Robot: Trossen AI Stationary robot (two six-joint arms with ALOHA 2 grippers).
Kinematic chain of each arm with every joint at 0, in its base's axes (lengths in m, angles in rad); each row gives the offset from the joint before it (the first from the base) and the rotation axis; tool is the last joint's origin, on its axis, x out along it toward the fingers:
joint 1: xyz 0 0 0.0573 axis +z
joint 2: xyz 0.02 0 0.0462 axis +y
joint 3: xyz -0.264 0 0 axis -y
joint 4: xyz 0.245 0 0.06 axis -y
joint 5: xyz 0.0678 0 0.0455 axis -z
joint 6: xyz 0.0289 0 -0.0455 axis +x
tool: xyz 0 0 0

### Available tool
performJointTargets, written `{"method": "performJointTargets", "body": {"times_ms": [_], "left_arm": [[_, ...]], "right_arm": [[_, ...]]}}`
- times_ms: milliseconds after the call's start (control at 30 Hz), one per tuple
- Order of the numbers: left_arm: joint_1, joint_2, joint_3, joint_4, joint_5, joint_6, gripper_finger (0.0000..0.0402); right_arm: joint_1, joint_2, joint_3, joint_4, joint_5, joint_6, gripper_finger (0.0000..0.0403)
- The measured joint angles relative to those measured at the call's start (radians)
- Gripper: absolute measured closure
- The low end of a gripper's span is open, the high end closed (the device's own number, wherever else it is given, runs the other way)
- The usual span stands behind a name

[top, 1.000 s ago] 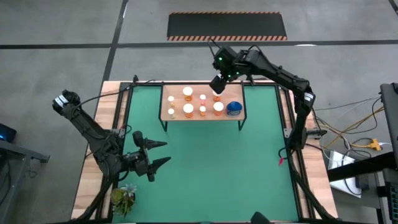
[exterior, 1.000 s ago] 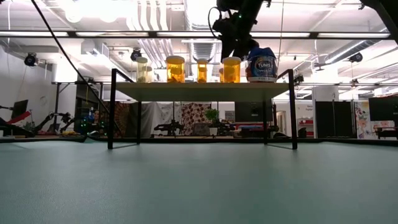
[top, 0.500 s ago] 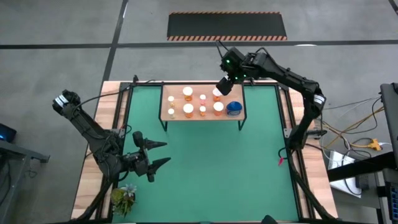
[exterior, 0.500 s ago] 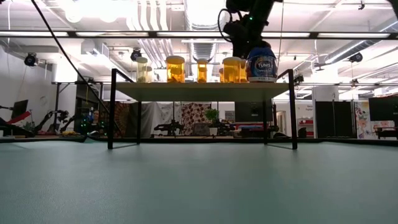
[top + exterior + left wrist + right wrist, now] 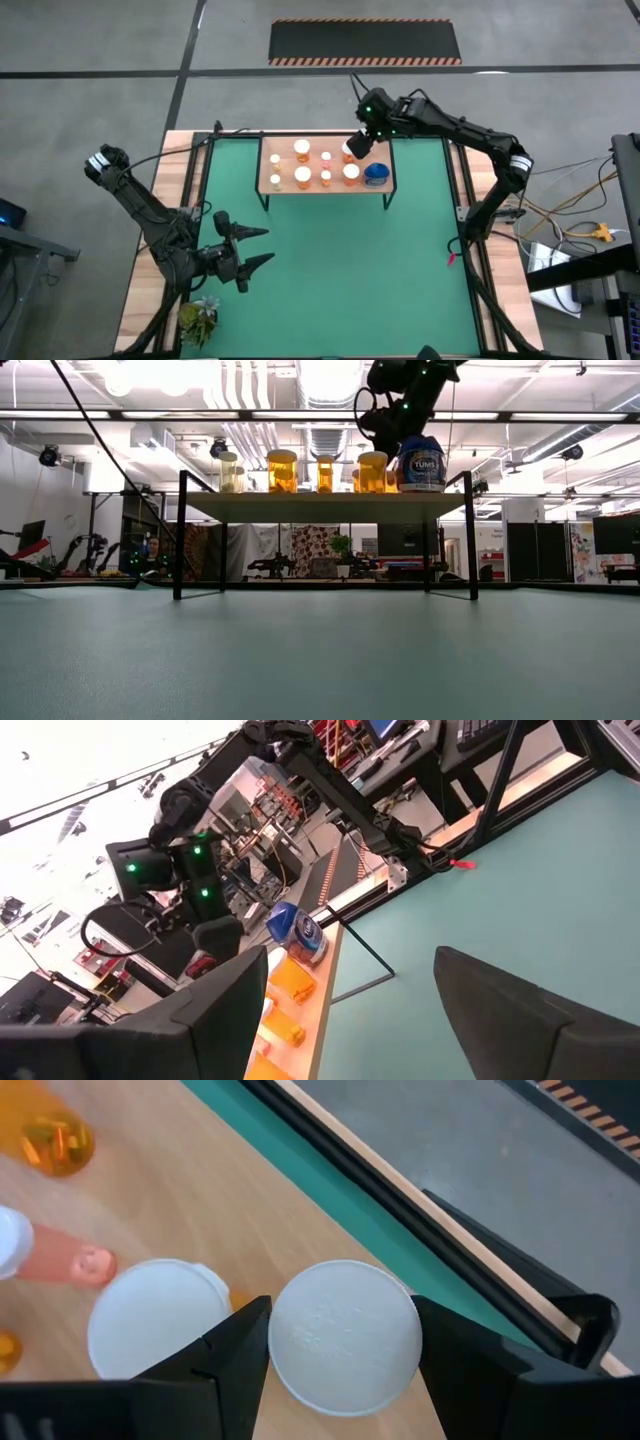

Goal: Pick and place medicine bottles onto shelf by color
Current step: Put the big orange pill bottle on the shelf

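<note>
The green mat (image 5: 330, 250) covers most of the table. At its far edge stands the shelf (image 5: 270, 186), a flat light-wood board on thin black legs. On the board stand the bottles (image 5: 302, 176), orange see-through cylinders with round white caps in two sizes, and at the right end a blue bottle (image 5: 376, 175).

The right gripper (image 5: 352, 148) hangs over the shelf's far right corner, jaws clasped around the white cap (image 5: 345, 1335) of one orange bottle, just beside another capped bottle (image 5: 158, 1330). The left gripper (image 5: 258, 245) waits spread wide over the mat, well apart from the shelf.

These bottles look like light, stiff, smooth plastic, so probably slippery and easy to tip. The cap rim, gripped from above, seems the surest hold. The narrow ones (image 5: 326, 177) would topple soonest.
</note>
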Motion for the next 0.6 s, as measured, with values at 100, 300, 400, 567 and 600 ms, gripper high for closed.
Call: {"method": "performJointTargets", "body": {"times_ms": [100,300,400,567,600], "left_arm": [[0.0,0.0,0.0,0.0,0.0,0.0,0.0132],[0.0,0.0,0.0,0.0,0.0,0.0,0.0132],[0.0,0.0,0.0,0.0,0.0,0.0,0.0132],[0.0,0.0,0.0,0.0,0.0,0.0,0.0132],[0.0,0.0,0.0,0.0,0.0,0.0,0.0132]], "right_arm": [[0.0,0.0,-0.006,0.015,0.0,0.007,0.018],[0.0,0.0,-0.006,0.014,0.0,0.009,0.0145],[0.0,0.0,0.001,0.008,0.0,0.011,0.013],[0.0,0.0,0.077,-0.034,0.0,0.011,0.012],[0.0,0.0,0.101,-0.055,0.0,0.011,0.0121]]}}
